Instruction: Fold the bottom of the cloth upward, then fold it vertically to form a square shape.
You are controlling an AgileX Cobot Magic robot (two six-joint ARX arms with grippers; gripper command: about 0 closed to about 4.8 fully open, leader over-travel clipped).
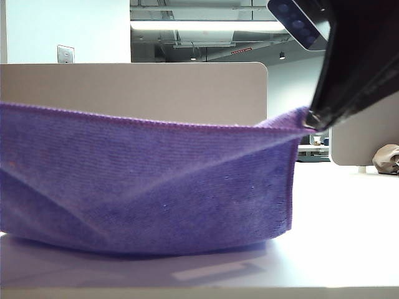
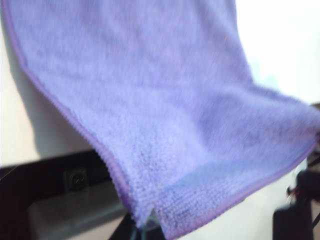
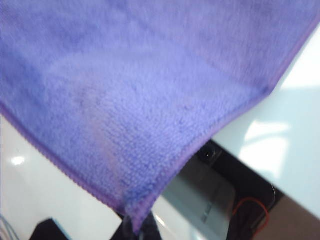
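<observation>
Above the white table you have the cloth lifted by its upper hem, its lower fold resting on the surface and the hem stretched taut across the exterior view. Your right gripper is clamped on the upper right corner there, jaws closed on the purple pile. Your left gripper is out of that view; its wrist camera shows a corner of the cloth pinched between its closed fingertips. Beyond, a small brownish-grey lump sits at the far right, well apart.

Plain purple cloth, white table, brownish-grey lump
</observation>
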